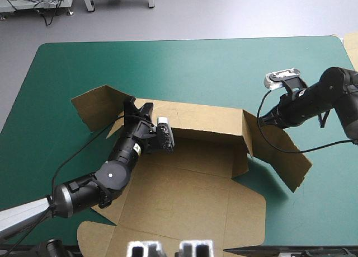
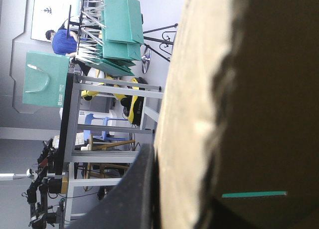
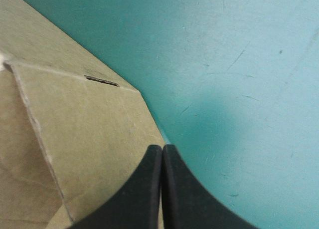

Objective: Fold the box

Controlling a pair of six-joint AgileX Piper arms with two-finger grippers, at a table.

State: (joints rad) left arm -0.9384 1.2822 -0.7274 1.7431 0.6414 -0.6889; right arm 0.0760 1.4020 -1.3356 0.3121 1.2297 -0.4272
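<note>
Although most of the teal-green worktop (image 1: 184, 66) shows around it, the brown box (image 1: 190, 184) lies open from the centre toward 6 o'clock, its back wall (image 1: 204, 124) raised. The left pincer (image 1: 140, 107) grips this wall at its 9 o'clock end. The right pincer (image 1: 262, 120), closed, touches the flap (image 1: 282, 156) at 3 o'clock.

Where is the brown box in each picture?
High view: the box lies mid-table, left pincer and right pincer at its far corners.
Left wrist view: its board, close up, against the left pincer.
Right wrist view: a flap beside the shut right pincer.
Shared landmark: the teal-green cover; only a sliver in the left wrist view.
</note>
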